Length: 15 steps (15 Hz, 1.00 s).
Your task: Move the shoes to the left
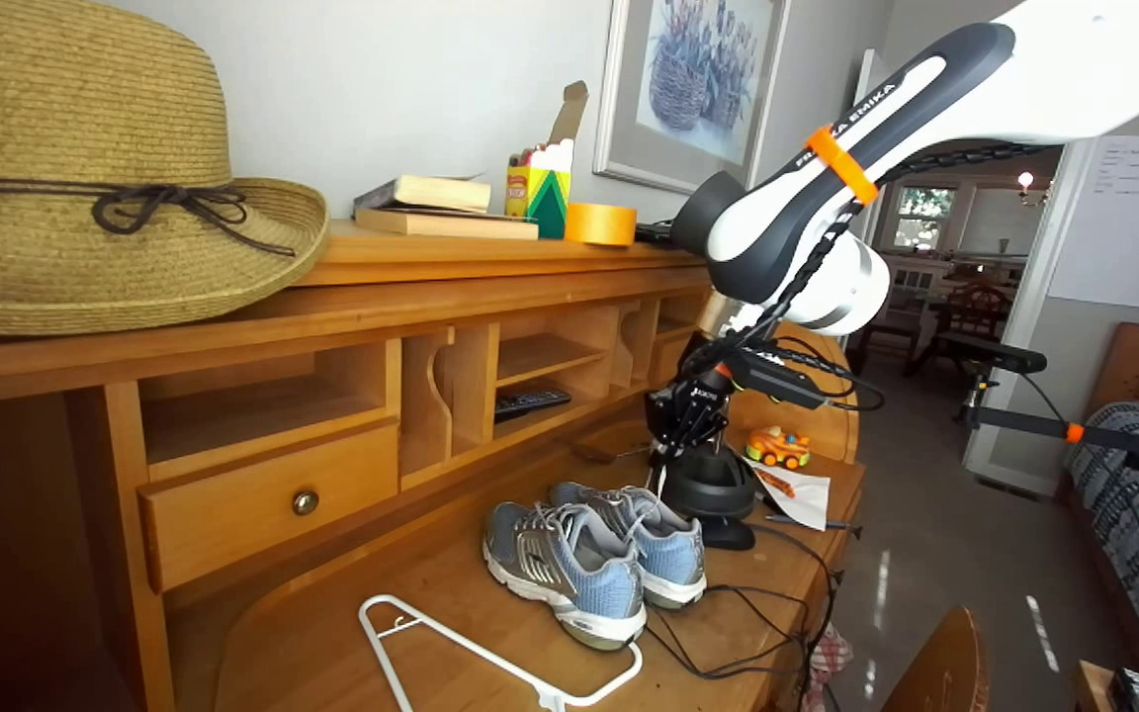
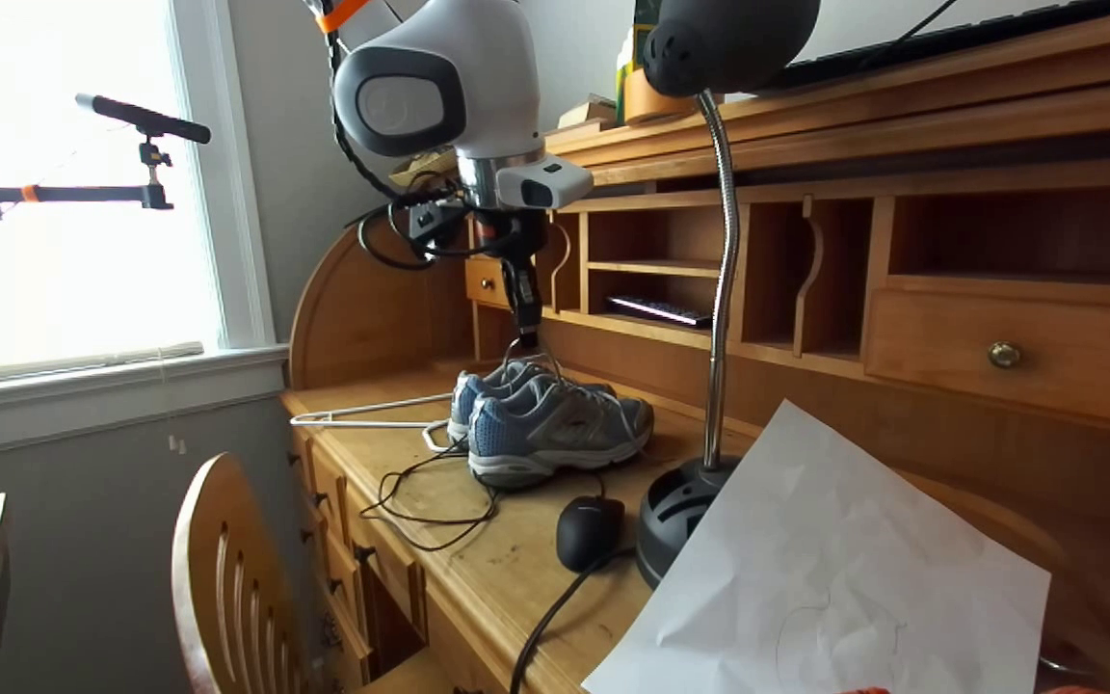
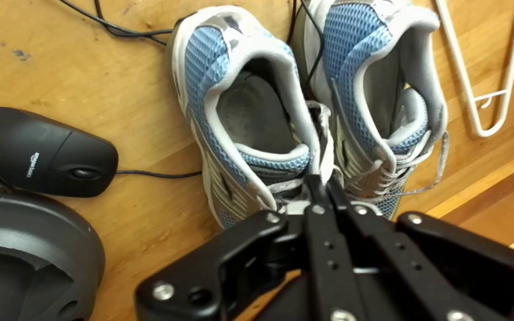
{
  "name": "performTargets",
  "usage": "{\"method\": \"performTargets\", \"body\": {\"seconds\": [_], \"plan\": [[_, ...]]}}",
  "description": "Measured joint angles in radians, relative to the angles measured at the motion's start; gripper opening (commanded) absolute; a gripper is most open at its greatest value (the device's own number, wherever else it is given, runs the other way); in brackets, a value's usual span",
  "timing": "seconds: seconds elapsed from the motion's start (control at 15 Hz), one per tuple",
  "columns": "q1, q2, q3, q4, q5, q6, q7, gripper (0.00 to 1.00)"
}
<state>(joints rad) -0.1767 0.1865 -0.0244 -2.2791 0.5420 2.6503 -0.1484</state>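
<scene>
Two grey sneakers with light-blue trim stand side by side on the wooden desk, seen in both exterior views. In the wrist view one shoe (image 3: 203,62) is left of the jaws and its mate (image 3: 350,35) is to the right, both with heels toward the top. My gripper (image 3: 324,177) is above the laces, its fingertips nearly together. A pale shoelace (image 3: 327,161) runs up between them and appears pinched. In an exterior view, lace strands rise from the shoes (image 2: 555,429) to the gripper tip (image 2: 528,342). Which shoe the lace belongs to is hard to tell.
A black mouse (image 3: 38,151) and the lamp base (image 3: 34,240) sit close beside the shoes. A white hanger (image 1: 490,653) lies on their opposite side, and a thin black cable (image 2: 430,520) curls near the heels. The cubby shelves (image 1: 550,356) rise behind.
</scene>
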Motion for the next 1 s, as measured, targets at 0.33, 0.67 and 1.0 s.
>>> {"method": "performTargets", "body": {"seconds": [0.33,0.67,1.0], "plan": [[0.001,0.0,-0.03,-0.007,-0.067,0.0,0.058,0.29],[0.01,0.002,-0.033,-0.027,-0.107,-0.006,0.078,0.16],[0.025,0.016,-0.03,-0.037,-0.13,-0.01,0.085,0.18]]}}
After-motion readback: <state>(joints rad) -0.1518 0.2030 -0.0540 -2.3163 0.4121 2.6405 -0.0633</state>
